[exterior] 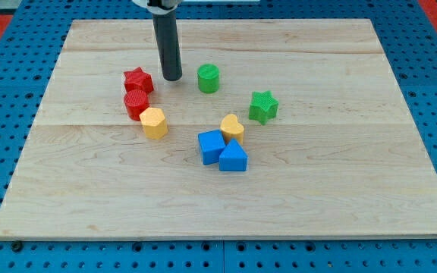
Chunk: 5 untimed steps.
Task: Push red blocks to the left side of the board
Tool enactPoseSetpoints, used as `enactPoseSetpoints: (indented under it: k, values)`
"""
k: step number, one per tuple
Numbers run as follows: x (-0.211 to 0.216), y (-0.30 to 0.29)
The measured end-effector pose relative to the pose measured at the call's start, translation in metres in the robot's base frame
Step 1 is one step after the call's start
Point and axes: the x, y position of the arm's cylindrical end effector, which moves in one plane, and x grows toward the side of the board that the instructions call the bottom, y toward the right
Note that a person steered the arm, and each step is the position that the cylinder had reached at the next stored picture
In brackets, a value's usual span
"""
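A red star block (138, 80) and a red cylinder block (136, 104) sit close together left of the board's middle, the star above the cylinder. My tip (171, 77) rests on the wooden board (340, 189) just to the right of the red star, with a small gap between them. The rod rises straight up to the view's top. A yellow hexagon block (153, 123) touches the red cylinder at its lower right.
A green cylinder block (209, 78) stands right of my tip. A green star block (263, 107) lies further right. A yellow heart block (233, 127), a blue cube (212, 146) and a blue triangular block (234, 157) cluster near the middle.
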Motion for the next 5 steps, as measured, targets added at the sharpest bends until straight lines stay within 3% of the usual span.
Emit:
enactPoseSetpoints:
  k: [1, 2, 3, 4, 5]
  values:
    - [0.043, -0.090]
    - [0.045, -0.116]
    - [0.029, -0.029]
    - [0.043, 0.037]
    - [0.070, -0.025]
